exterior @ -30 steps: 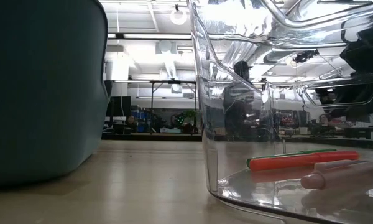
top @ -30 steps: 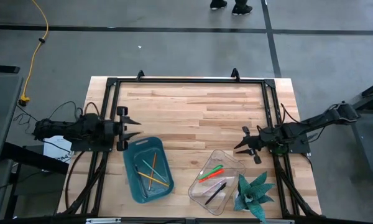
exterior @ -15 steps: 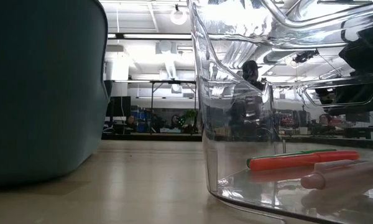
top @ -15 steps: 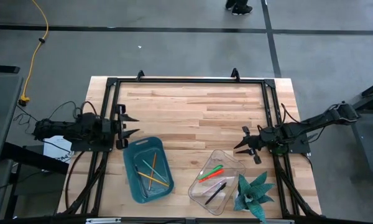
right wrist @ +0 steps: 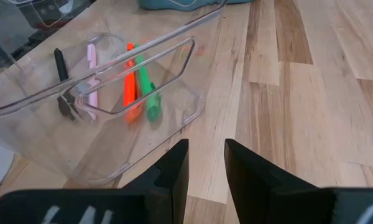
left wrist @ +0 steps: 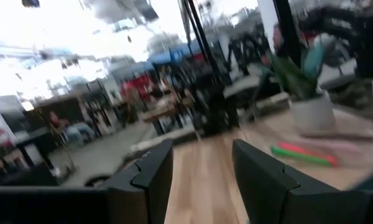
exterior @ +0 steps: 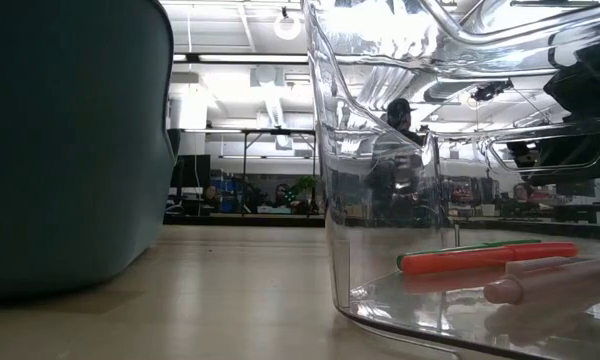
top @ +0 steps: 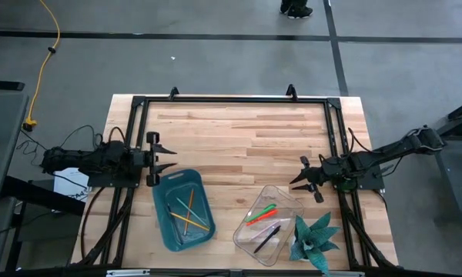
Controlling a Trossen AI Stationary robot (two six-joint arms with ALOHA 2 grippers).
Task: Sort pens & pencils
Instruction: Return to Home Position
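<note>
The pens, one green (top: 263, 210), one red-orange (top: 258, 218), one pale pink and one black (top: 266, 237), lie in a clear tray (top: 286, 197) near the table's near right. In the right wrist view the green pen (right wrist: 149, 90) and the red-orange pen (right wrist: 130, 81) lie side by side, with a pale pink one (right wrist: 91, 74) and the black one (right wrist: 60, 68). The pencils (top: 189, 215), thin yellow, orange and greenish sticks, lie crossed in a teal tray (top: 163, 185). My left gripper (top: 168, 158) hovers open just beyond the teal tray's far left corner. My right gripper (top: 299, 174) hovers open at the clear tray's far right.
A green spiky plant (top: 314, 238) stands at the near right corner, beside the clear tray. A black frame (top: 231, 100) runs around the table's far and side edges. Bare wood (top: 239, 146) lies between the two grippers. A person's feet (top: 296, 9) show beyond the far edge.
My left gripper drew back slightly toward the table's left edge, then came forward again to about where it was. The person beyond the far edge stepped to the right. The trays, pens and pencils have stayed put.
</note>
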